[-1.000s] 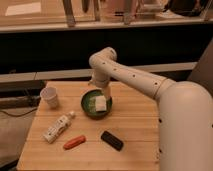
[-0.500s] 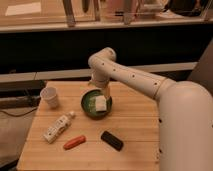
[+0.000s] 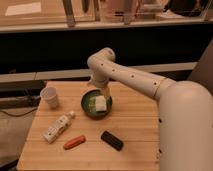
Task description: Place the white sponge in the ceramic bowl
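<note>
The white sponge [image 3: 101, 103] lies inside the ceramic bowl [image 3: 89, 108], a dark green round bowl at the middle of the wooden table. My gripper [image 3: 101, 91] hangs just above the bowl's far rim, right over the sponge, at the end of the white arm that reaches in from the right. Its fingers stand open and hold nothing; the sponge rests on the bowl's inside on its own.
A white paper cup [image 3: 50, 97] stands at the table's left. A white bottle [image 3: 58, 127] lies on its side at front left, an orange-red object [image 3: 74, 142] in front of it, and a black block [image 3: 112, 140] at front centre. The wooden table [image 3: 140, 125] ends at the left.
</note>
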`<state>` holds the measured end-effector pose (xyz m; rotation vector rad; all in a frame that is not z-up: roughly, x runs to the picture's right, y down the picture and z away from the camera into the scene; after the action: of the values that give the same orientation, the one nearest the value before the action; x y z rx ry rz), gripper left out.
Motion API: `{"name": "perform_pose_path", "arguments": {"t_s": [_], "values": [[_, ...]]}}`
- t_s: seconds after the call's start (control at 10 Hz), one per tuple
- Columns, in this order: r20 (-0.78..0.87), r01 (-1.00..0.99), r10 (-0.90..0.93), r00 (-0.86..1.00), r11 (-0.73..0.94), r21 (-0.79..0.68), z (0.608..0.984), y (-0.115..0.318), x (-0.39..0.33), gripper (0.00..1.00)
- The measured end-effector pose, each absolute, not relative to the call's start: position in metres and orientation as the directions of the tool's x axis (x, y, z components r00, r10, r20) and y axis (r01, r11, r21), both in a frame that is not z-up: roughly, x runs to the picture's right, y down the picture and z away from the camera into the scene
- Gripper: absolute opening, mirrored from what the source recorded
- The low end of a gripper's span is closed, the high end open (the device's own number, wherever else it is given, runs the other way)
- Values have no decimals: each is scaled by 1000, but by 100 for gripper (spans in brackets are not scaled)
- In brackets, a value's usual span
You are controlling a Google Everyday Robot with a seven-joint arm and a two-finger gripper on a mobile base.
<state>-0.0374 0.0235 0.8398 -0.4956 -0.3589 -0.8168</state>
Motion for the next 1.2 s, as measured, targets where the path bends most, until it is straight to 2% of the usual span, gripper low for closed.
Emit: {"name": "perform_pose_path", "arguments": {"t_s": [1.2], "values": [[459, 763, -617, 639, 582, -281, 841, 23, -39, 80]]}}
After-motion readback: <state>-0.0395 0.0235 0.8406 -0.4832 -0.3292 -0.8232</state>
